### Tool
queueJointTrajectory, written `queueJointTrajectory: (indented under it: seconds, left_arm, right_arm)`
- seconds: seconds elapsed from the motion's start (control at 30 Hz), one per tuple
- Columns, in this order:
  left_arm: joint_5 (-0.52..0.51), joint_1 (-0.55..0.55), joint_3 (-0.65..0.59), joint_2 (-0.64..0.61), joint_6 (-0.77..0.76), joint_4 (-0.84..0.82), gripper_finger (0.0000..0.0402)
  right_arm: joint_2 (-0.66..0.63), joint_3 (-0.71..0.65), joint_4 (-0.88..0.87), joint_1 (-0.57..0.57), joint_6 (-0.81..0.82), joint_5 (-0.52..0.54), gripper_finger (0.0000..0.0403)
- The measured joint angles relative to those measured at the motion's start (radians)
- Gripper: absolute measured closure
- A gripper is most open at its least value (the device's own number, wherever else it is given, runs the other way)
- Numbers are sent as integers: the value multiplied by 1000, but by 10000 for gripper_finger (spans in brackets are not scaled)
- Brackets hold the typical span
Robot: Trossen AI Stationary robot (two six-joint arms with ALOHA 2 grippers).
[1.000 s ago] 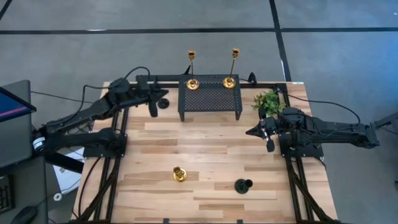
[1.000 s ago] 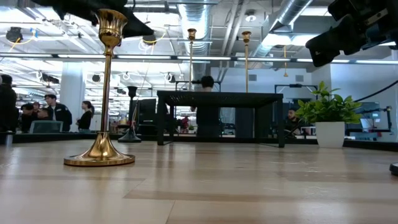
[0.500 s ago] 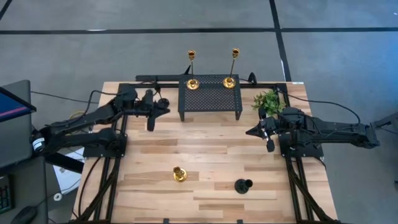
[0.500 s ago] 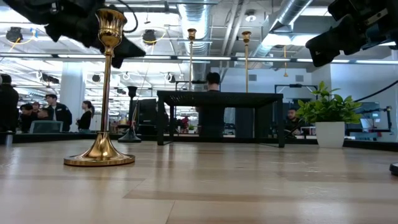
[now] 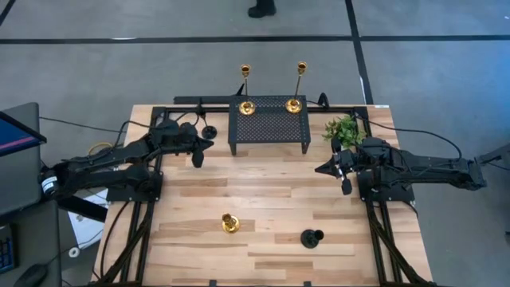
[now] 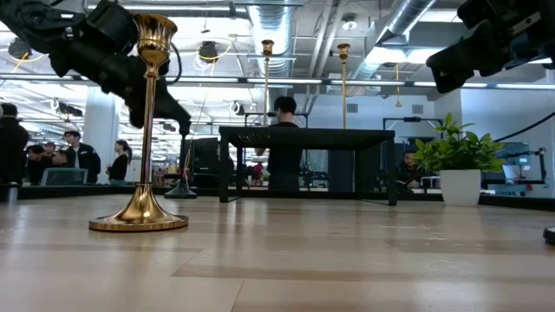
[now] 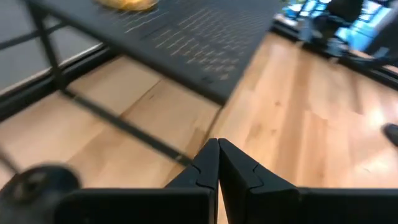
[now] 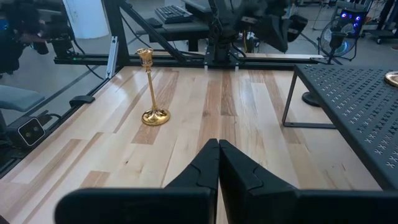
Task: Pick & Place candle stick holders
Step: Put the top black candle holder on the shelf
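Table: I see a light wooden plank table [image 5: 263, 199] inside a dark metal frame, on a grey floor
Rack: the black mesh rack [image 5: 269, 124] stands at the far edge; two tall gold holders [image 5: 246, 105] [image 5: 294, 104] are on top of it
Other holders: one gold holder [image 5: 229, 224] and one black holder [image 5: 311, 237] stand near the front edge, apart; another black holder [image 5: 209, 131] is just left of the rack
Plant: small green plant [image 5: 344, 130] at the far right
Left gripper [image 5: 197, 158]: clenched, holding nothing, near the rack's left side
Right gripper [image 5: 344, 186]: clenched, empty, at the right side
Room: from the low view I see an office with ceiling pipes and a person [image 6: 282, 143] behind the rack
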Motion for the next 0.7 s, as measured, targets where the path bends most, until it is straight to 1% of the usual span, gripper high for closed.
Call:
queueJointTrajectory:
  seconds: [0.2, 0.43, 0.6, 0.7]
  left_arm:
    - [-179, 0, -43, 0, -115, -1, 397]
    - [-367, 0, -63, 2, -134, -3, 397]
    - [-402, 0, -63, 3, -126, -2, 386]
    - [-449, 1, -63, 16, -126, 0, 371]
  right_arm:
    - [0, 0, 0, 0, 0, 0, 403]
    - [0, 0, 0, 0, 0, 0, 403]
    - [0, 0, 0, 0, 0, 0, 403]
    - [0, 0, 0, 0, -2, 0, 403]
